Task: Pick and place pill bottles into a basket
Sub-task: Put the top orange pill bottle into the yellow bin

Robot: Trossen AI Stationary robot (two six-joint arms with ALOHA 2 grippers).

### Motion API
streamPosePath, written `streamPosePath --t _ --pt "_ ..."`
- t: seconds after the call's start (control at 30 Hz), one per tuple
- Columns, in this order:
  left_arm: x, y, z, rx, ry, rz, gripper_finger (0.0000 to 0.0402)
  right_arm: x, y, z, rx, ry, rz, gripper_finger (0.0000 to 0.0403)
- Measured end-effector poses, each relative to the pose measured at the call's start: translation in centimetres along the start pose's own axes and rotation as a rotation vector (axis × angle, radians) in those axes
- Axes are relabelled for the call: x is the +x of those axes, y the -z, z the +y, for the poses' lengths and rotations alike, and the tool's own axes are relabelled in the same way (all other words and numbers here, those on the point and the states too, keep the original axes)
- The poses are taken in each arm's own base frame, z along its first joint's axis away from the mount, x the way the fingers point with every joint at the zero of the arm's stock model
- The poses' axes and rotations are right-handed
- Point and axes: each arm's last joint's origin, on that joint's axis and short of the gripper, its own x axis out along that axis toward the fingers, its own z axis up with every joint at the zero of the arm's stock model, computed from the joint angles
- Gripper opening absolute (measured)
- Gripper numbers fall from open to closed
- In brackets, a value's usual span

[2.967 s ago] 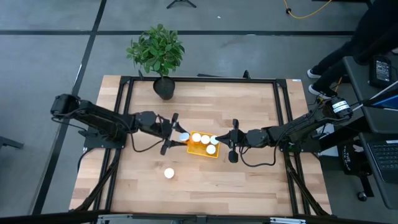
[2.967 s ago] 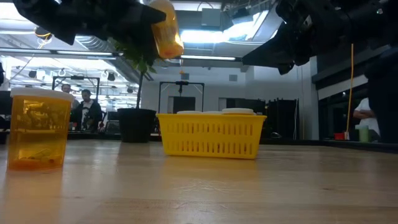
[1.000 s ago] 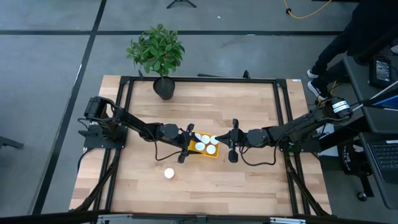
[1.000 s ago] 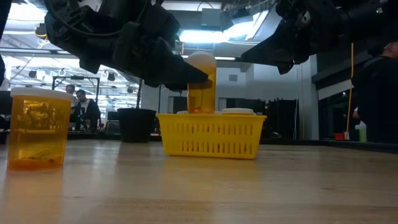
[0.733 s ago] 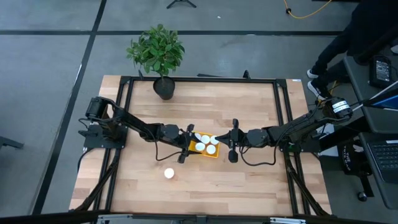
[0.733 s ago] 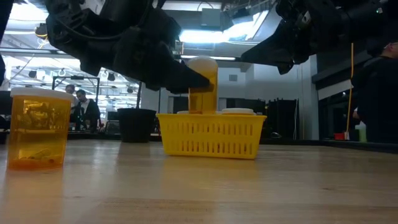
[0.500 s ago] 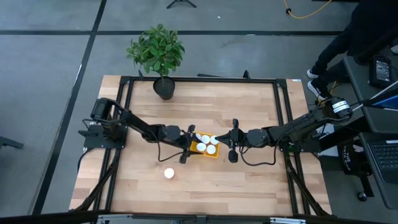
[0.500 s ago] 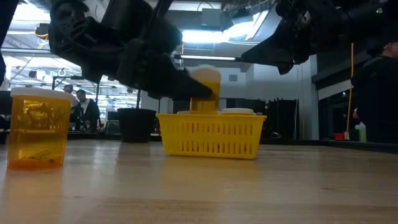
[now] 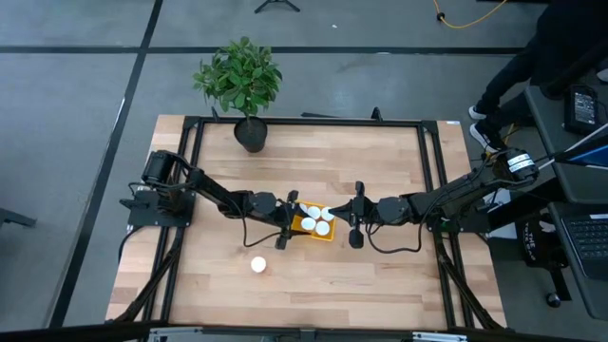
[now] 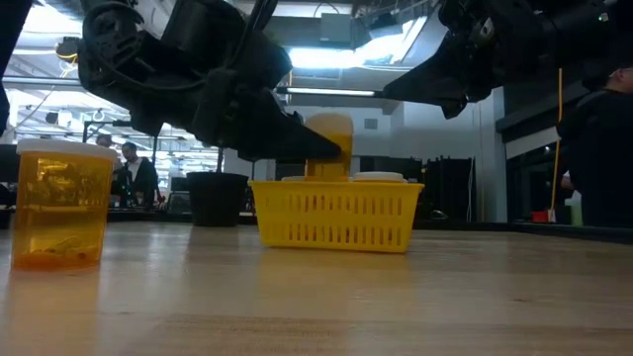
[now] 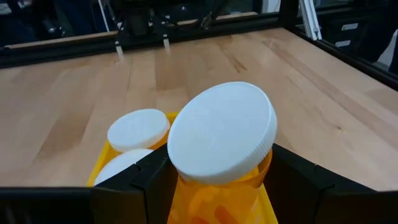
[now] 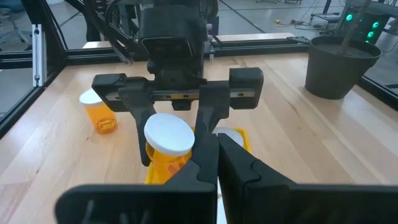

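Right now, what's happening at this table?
The left claw is closed on a pill bottle and holds it upright just over the yellow basket, its lower end at about rim level. Other white-capped bottles already sit in the basket. One more bottle stands alone on the wooden table, nearer the front edge. The right claw is shut, holds nothing, and waits just beside the basket.
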Motion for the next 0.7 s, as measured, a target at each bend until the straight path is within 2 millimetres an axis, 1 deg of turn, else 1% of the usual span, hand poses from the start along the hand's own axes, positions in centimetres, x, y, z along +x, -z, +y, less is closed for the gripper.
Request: streamPosePath --t 0.7 --pt "0.00 0.03 0.05 -0.019 -0.014 0.004 0.0210 0.01 0.01 0.00 0.000 0.000 0.000 0.0004"
